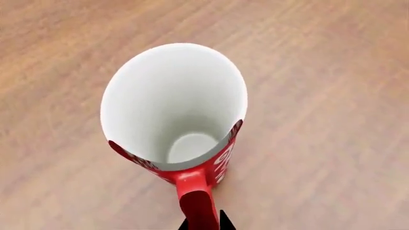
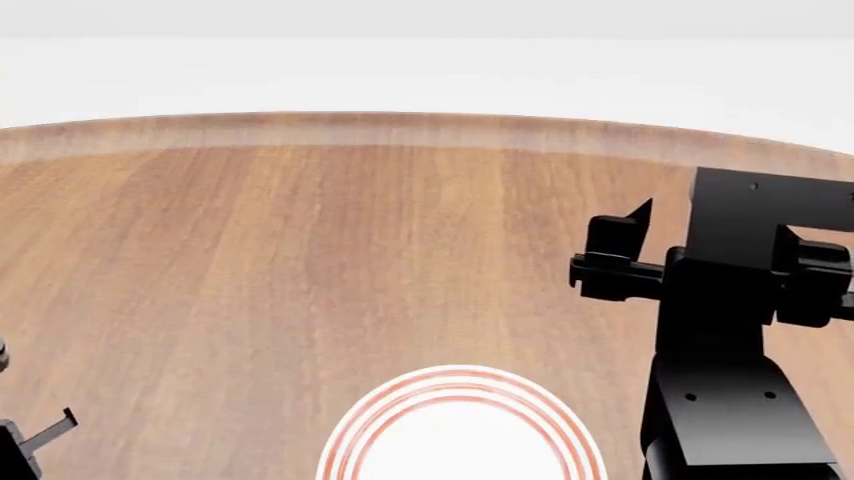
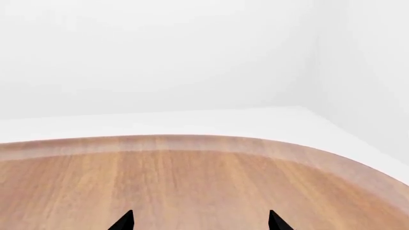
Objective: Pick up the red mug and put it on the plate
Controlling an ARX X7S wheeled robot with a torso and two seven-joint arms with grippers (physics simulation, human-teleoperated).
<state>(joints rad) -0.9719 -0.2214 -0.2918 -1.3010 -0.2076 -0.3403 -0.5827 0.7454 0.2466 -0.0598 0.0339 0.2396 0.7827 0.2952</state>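
Tall red mug (image 1: 191, 143), white inside, fills my left wrist view: left gripper (image 1: 203, 224) tips flank its handle, grip unclear. Red-ringed white plate (image 2: 461, 425) near. Right gripper (image 3: 199, 221) spread wide, empty.

The table (image 2: 267, 260) is wood, a warm brown grain with a smooth satin finish. The mug (image 1: 174, 105) looks like glazed ceramic, matt white inside, glossy red outside. The plate (image 2: 461, 420) looks like smooth white ceramic. The right gripper (image 2: 627, 250) is matt black, plastic-looking.
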